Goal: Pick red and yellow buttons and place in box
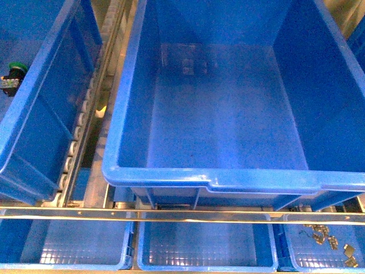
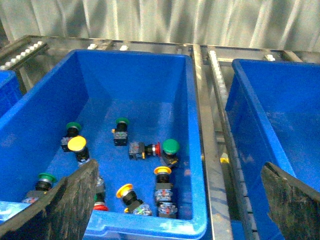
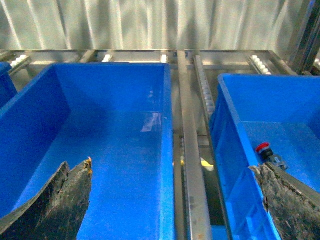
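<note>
Left claw gapes open above the left bin of red and yellow buttons; right claw, equally spread, hangs near the box.

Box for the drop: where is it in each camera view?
Front: the box fills the centre, empty.
Left wrist: the box is across the roller rail from the bin of buttons.
Right wrist: the box is the empty bin beside the one holding a red button.
Landmark: the roller rail, along the box's left side in the front view too.
</note>
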Available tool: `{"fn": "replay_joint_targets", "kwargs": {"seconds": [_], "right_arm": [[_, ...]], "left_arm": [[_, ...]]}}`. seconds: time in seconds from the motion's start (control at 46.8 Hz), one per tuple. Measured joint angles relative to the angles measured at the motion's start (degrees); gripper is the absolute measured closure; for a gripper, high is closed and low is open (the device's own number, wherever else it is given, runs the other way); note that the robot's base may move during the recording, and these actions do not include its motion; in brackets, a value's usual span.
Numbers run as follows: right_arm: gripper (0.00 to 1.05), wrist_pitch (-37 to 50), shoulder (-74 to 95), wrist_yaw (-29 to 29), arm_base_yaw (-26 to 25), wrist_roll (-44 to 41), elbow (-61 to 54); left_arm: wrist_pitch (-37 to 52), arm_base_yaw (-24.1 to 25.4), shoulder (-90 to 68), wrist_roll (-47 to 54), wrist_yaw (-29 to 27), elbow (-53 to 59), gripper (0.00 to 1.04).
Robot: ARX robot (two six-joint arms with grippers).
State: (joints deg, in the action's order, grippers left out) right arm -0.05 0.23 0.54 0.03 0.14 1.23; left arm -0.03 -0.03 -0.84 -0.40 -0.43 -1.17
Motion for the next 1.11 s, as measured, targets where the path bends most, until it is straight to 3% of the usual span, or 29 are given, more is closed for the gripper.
{"fn": "replay_joint_targets", "kwargs": {"seconds": [1.11], "right_arm": [[0.06,-0.02,-0.07,-0.72,0.02,0.02,0.0]], "left_arm": [[0.02,0.04,0.0,0.02,0.46,0.0,0.08]]}}
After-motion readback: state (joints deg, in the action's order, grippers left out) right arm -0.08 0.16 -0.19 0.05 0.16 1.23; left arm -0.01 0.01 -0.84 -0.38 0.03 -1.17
